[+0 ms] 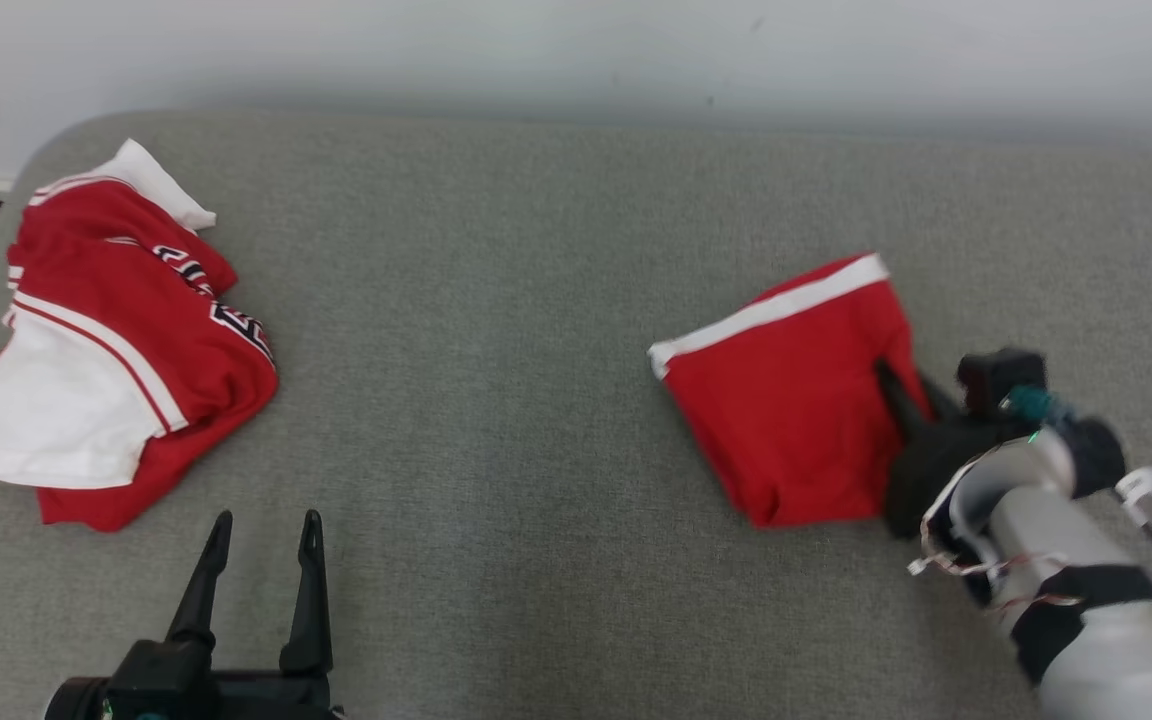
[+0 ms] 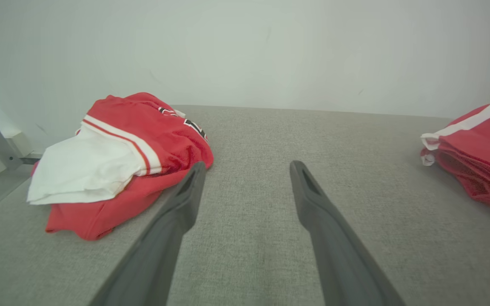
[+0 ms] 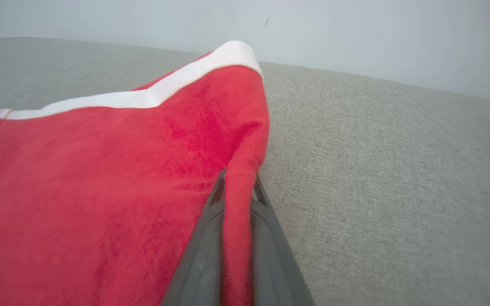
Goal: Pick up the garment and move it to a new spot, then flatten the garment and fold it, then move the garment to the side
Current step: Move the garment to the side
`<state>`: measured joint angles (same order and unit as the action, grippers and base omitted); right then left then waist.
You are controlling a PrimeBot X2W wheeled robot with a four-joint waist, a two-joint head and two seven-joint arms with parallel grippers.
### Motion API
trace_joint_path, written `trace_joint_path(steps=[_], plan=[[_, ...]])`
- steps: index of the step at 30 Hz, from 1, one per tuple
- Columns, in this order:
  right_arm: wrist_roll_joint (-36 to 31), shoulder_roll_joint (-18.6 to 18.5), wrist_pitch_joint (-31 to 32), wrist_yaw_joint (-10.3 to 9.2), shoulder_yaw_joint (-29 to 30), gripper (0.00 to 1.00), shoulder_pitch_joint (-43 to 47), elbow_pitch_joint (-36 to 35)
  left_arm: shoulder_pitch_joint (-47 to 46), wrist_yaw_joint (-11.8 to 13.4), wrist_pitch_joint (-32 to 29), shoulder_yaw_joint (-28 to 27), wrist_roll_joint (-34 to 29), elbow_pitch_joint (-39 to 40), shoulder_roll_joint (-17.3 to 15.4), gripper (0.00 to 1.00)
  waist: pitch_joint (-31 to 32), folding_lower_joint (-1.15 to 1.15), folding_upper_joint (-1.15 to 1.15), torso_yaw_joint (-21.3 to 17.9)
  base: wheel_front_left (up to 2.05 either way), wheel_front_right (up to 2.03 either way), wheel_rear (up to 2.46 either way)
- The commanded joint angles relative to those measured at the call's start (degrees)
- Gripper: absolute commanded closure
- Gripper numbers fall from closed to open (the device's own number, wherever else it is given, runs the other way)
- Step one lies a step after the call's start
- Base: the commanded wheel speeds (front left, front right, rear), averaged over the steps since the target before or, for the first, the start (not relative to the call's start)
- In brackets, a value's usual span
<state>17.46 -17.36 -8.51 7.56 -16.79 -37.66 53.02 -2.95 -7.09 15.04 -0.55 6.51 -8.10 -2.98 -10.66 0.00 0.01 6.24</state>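
Roughly square, soft red garment (image 1: 796,420), white-banded, on coarse grey upholstery (image 1: 516,400).

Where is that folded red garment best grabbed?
Probably the garment by its right edge, from the right and low. Its right side is lifted, and its layers bunch into a ridge there; the right gripper is shut on that ridge.

I count two lots of red clothing: one folded garment (image 1: 786,420) at 3 o'clock; one crumpled heap (image 1: 106,340) at 9 o'clock, pieces inside it I can't number; two grippers, the left gripper (image 1: 267,520) at 7 o'clock, the right gripper (image 1: 886,380) at 4 o'clock; one grey pad (image 1: 536,450) under everything; one pale wall (image 1: 576,50) at 12 o'clock.
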Motion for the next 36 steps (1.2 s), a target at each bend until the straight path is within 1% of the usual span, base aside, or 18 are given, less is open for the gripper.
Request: trace_joint_path(steps=[1, 3, 9, 15, 21, 25, 30, 31, 32, 36], plan=[[-0.11, -1.4, 0.18, -0.16, -0.58, 1.0, -1.13, -0.33, -0.85, -0.16, 0.2, -0.08, 0.28, 0.36, 0.06, 0.0, -2.59, 0.0, -0.01, -1.44, 0.0, 0.0, 0.0], [0.03, -3.62, 0.83, -0.16, -2.53, 1.0, -3.26, -1.18, -1.62, -0.23, 0.21, -0.18, 0.43, 1.1, 0.06, 0.0, -4.39, 0.0, -0.01, -2.28, 0.0, 0.0, 0.0], [1.34, -12.01, 2.75, -0.16, -5.85, 1.0, -8.82, -4.28, -5.47, -0.42, 0.2, 0.15, 0.46, 4.28, 0.07, 0.0, -10.7, 0.0, -0.01, -5.6, 0.0, 0.0, 0.0], [3.02, -19.31, 4.37, -0.16, -5.59, 1.0, -11.64, -8.37, -9.83, -0.38, 0.2, 1.16, -0.5, 7.69, -0.99, 0.0, -15.59, 0.0, -0.01, -9.32, 0.0, 0.0, 0.0], [3.95, -23.89, 7.1, -0.16, -5.3, 1.0, -13.81, -12.92, -13.41, -0.35, 0.2, 2.66, -2.18, 13.11, -3.09, 0.0, -20.44, 0.0, -0.01, -12.51, 0.0, 0.0, 0.0], [4.15, -26.47, 9.28, -0.16, -3.85, 1.0, -15.66, -15.54, -14.57, -0.36, 0.2, 3.29, -2.77, 16.4, -4.76, 0.0, -23.18, 0.0, -0.01, -14.0, 0.0, 0.0, 0.0], [3.66, -29.17, 11.65, -0.16, -1.83, 1.0, -17.59, -17.74, -15.68, -0.36, 0.2, 3.97, -2.63, 19.83, -5.31, 0.0, -25.7, 0.0, -0.01, -13.97, 0.0, 0.0, 0.0], [3.66, -29.17, 11.65, -0.16, -1.83, 1.0, -17.59, -17.74, -15.68, -0.36, 0.2, 3.97, -2.63, 19.83, -5.31, 0.0, -25.7, 0.0, -0.01, -13.97, 0.0, 0.0, 0.0], [3.56, -30.4, 12.38, -0.16, -1.08, 1.0, -18.31, -18.35, -15.99, -0.36, 0.2, 4.35, -2.95, 21.05, -5.42, 0.0, -26.47, 0.0, -0.01, -13.71, 0.0, 0.0, 0.0], [2.75, -32.31, 13.83, -0.16, -0.28, 1.0, -19.7, -18.65, -15.57, -0.37, 0.2, 4.58, -3.36, 22.64, -5.73, 0.0, -27.24, 0.0, -0.01, -13.49, 0.0, 0.0, 0.0]])
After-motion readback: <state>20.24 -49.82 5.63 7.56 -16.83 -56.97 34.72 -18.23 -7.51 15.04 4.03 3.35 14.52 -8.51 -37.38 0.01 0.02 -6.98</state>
